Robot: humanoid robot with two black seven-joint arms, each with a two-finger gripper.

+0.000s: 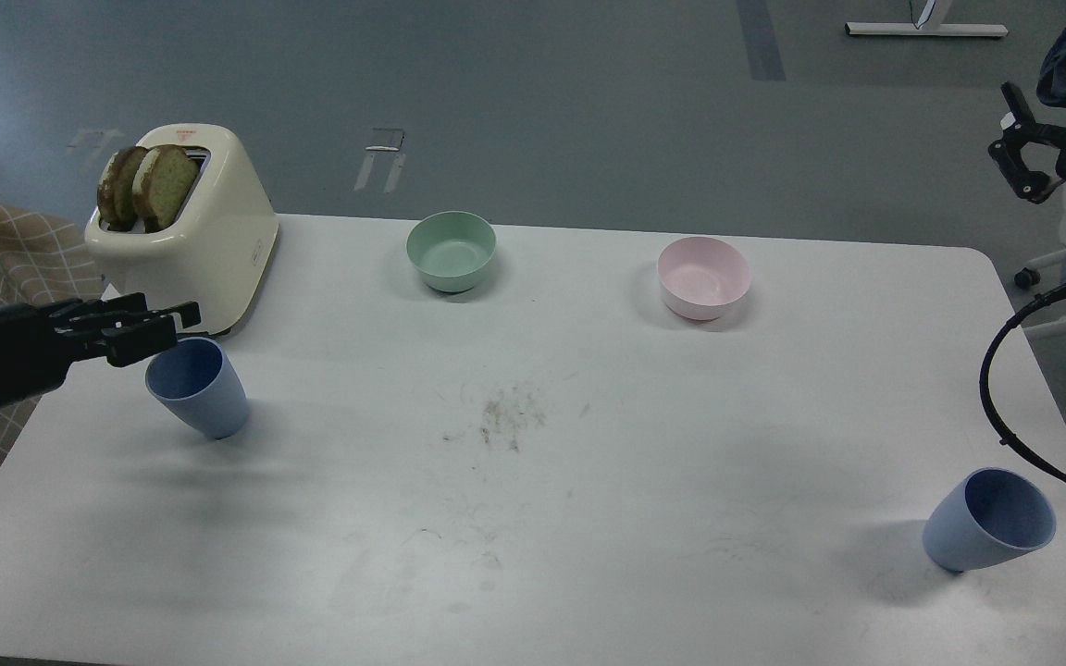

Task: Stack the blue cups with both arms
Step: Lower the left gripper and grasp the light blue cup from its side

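Two blue cups stand upright on the white table [588,518]: one [198,390] at the left in front of the toaster, one [988,523] at the front right corner. My left gripper [172,326] comes in level from the left, its fingers a little apart, its tips just over the far left rim of the left cup and holding nothing. My right gripper [1025,139] is high at the right edge, far above and behind the right cup. Only one of its fingers [1014,102] shows.
A cream toaster [204,250] with two toast slices [146,183] stands just behind the left cup. A mint-green bowl [451,250] and a pale pink bowl [702,276] sit at the back. Crumbs [505,416] lie mid-table. A black cable [991,370] loops by the right edge.
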